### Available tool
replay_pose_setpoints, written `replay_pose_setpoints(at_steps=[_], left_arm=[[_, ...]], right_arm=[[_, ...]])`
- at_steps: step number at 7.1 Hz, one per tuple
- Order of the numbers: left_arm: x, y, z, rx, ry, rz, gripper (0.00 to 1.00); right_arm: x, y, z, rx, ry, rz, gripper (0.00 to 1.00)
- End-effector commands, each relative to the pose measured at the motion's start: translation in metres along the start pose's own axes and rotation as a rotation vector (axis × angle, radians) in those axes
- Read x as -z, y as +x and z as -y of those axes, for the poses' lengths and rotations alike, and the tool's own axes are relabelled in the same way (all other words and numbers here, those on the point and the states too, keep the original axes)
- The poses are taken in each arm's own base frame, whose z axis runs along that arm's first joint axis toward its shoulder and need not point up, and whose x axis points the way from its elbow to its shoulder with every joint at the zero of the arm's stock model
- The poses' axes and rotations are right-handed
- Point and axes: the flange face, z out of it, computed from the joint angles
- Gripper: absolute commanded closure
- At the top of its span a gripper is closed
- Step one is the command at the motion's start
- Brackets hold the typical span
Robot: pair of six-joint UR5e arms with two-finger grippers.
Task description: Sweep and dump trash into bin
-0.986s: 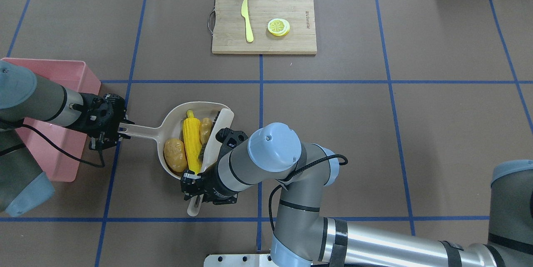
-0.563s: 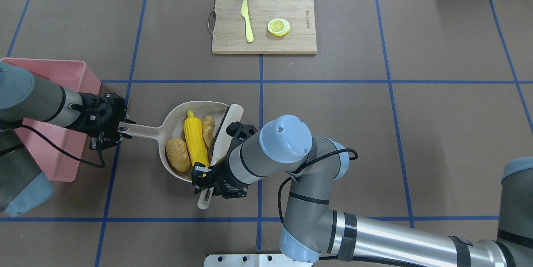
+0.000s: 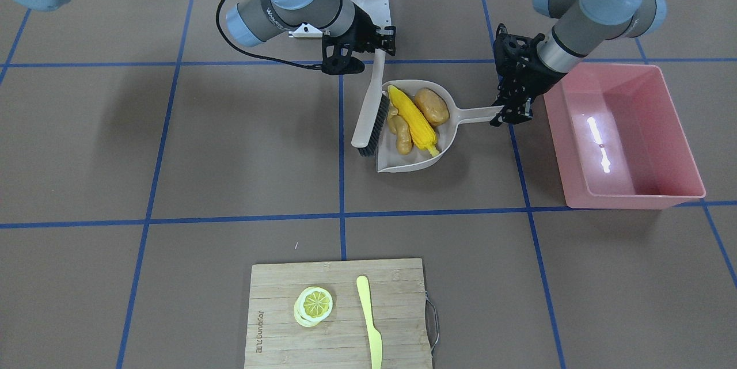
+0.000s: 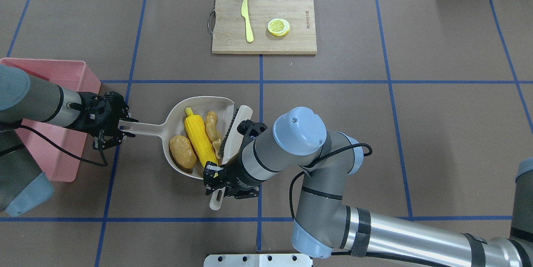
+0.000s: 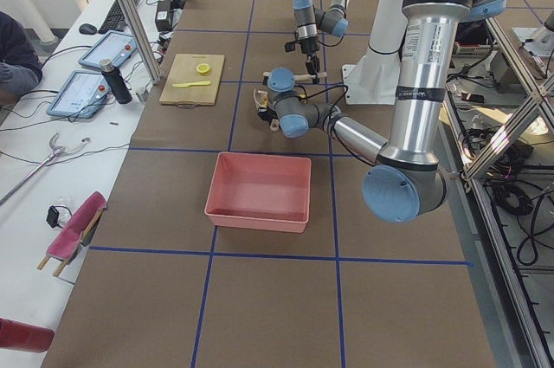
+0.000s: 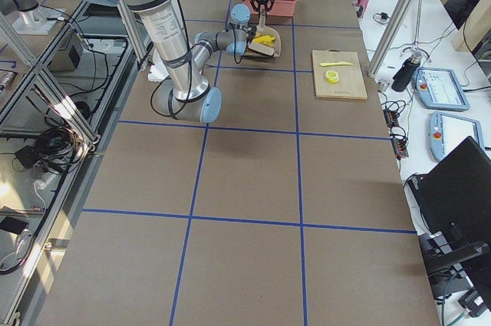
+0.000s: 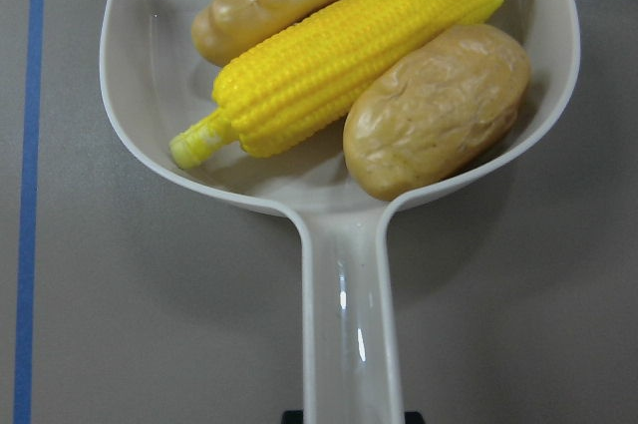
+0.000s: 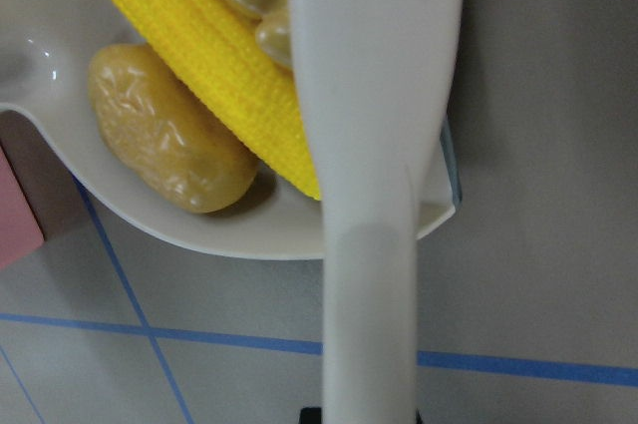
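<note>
I judge sweeping done: corn (image 4: 200,141), root (image 4: 212,127) and potato (image 4: 182,151) lie in the dustpan (image 4: 177,111), my left gripper (image 4: 118,127) clamped on its handle (image 4: 143,128), my right gripper (image 4: 215,182) clasping the brush (image 4: 239,119); dumping into the bin (image 4: 58,158), at the pan's nine o'clock from overhead, remains.

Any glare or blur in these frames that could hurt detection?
Front-facing view: a bright glare streak on the floor of the bin. Right wrist view: the brush handle sits close to the lens, looks soft and hides part of the corn cob. Left wrist view: sharp, with small highlights on the dustpan handle. Overhead view: even light, soft shadows.
</note>
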Motion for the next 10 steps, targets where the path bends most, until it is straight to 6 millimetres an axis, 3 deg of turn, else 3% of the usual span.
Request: replay_pose_setpoints(at_steps=[1,3,4,5,7,9,10], left_arm=[[0.003,0.0,0.002,0.034,0.031,0.013,1.0],[0.005,0.0,0.004,0.028,0.046,0.021,1.0],[0.007,0.001,0.003,0.025,0.055,0.021,1.0],[0.01,0.002,0.004,0.039,0.077,0.03,1.0],[0.025,0.006,-0.009,0.133,0.141,0.069,1.0],[0.066,-0.018,-0.036,0.258,0.174,0.112,1.0],[0.094,-0.03,-0.052,0.313,0.188,0.112,1.0]], right_arm=[[0.031,0.001,-0.004,-0.007,-0.023,-0.007,1.0],[0.105,-0.027,-0.02,0.008,-0.054,0.027,1.0],[0.141,-0.031,-0.023,0.013,-0.054,0.043,1.0],[0.177,-0.022,-0.018,0.017,-0.058,0.057,1.0],[0.269,0.007,0.016,-0.006,-0.056,0.067,1.0],[0.339,0.04,0.053,-0.016,-0.013,0.072,1.0],[0.36,0.072,0.071,-0.011,0.007,0.058,1.0]])
